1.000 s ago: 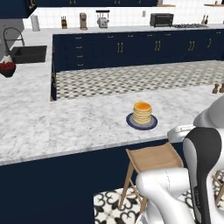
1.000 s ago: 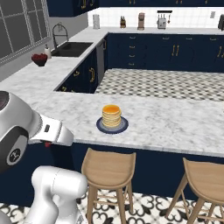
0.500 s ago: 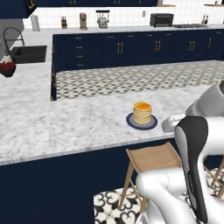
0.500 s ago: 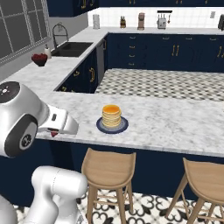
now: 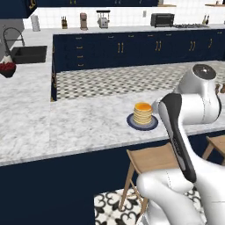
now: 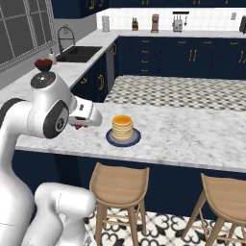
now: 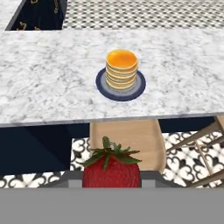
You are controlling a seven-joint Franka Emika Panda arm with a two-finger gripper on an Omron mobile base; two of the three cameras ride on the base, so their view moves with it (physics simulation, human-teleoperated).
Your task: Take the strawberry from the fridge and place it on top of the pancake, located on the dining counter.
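Navy cabinets with gold handles [image 6: 192,55] line the back and side of the kitchen, under a pale worktop carrying one black sink [image 6: 79,54] with a curved tap. One long marble bench [image 6: 192,134] on a navy base crosses the foreground, with patterned tile floor [image 6: 192,91] beyond it. On the bench sits one dark blue round plate [image 6: 124,140], and on it one tan-yellow pancake [image 6: 122,127] stack with a glossy orange top. Two wooden stools [image 6: 119,180] stand under the near edge of the bench in the right base view, one directly below the plate and the other further right [image 6: 226,197].

One dark bowl of red fruit [image 5: 6,69] rests on the worktop beside the sink. On the far worktop stand several small appliances, among them one dark toaster oven [image 5: 162,19].

One strawberry [image 7: 112,166], red with a green leafy top, sits at the bottom middle of the hand view, clamped between the fingers, which are held well apart by its width. In that view the fruit hangs off the bench's near edge, above a stool seat, with the pancake ahead of it and well apart. In the right base view the hand [image 6: 86,116] hovers at the bench's near edge, left of the plate.
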